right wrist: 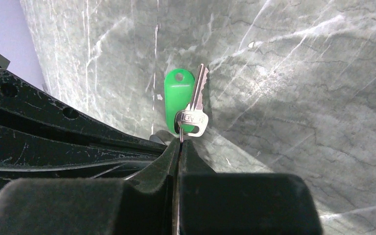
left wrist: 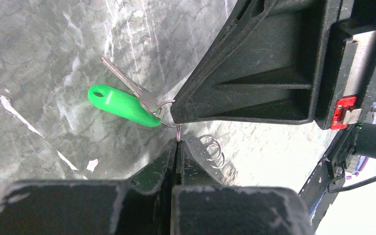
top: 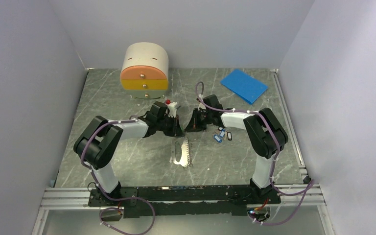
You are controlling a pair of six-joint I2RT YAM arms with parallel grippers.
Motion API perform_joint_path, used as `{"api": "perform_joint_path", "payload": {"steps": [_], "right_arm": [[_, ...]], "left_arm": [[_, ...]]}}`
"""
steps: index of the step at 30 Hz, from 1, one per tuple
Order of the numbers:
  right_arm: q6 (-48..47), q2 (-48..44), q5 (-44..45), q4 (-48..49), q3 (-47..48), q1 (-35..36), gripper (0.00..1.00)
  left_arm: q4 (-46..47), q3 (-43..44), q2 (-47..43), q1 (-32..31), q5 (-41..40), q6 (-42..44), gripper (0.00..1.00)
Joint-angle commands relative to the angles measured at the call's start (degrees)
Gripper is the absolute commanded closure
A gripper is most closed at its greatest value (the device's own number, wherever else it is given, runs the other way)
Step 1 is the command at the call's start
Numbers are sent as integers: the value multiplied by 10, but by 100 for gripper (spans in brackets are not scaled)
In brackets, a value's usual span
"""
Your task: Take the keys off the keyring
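Marbled table [top: 142, 169]: drawer box [top: 144, 71], blue pad [top: 244, 85], tags [top: 221, 135], chain keyring [top: 181, 152].

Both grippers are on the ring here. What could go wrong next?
1. The left gripper and right gripper pinch the thin ring almost tip to tip; pulling apart could make the wire slip out of one grip.
2. The green tag and key share that ring, so both may snag instead of sliding off.

Surface [top: 117, 98]: grey-green marble pattern, pale veins. Plain pale lavender-grey walls [top: 186, 29] enclose left, back, right. Small round-topped drawer unit [top: 144, 71] at back left, close to back wall, cream shell, orange drawer over yellow. Aluminium rails [top: 63, 198] along near edge. Light even, soft glare patches on surface.
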Motion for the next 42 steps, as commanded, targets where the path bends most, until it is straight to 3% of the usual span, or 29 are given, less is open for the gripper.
{"api": "perform_joint_path", "payload": {"steps": [1,11,21,25,30,37,42], "right_arm": [[-22,-25,12,25,-4,-2,100],[-69,-34,10,52,-18,20,100],[-113,-36,79,55,-31,54,100],[-110,-34,89,65,-42,55,100],[-109,-34,95,69,-46,55,100],[-88,-29,79,89,-54,51,100],[-58,-40,76,116,-75,36,100]], "left_arm": [[-61,33,-26,-4,-9,23,97],[-256,119,-33,-4,-12,19,97],[-462,252,36,-4,-13,32,95],[-435,242,30,-4,-4,20,75],[-347,186,-8,-4,-19,0,63],[-184,95,-35,-4,-28,-11,62],[-133,63,-39,-4,-52,1,63]]}}
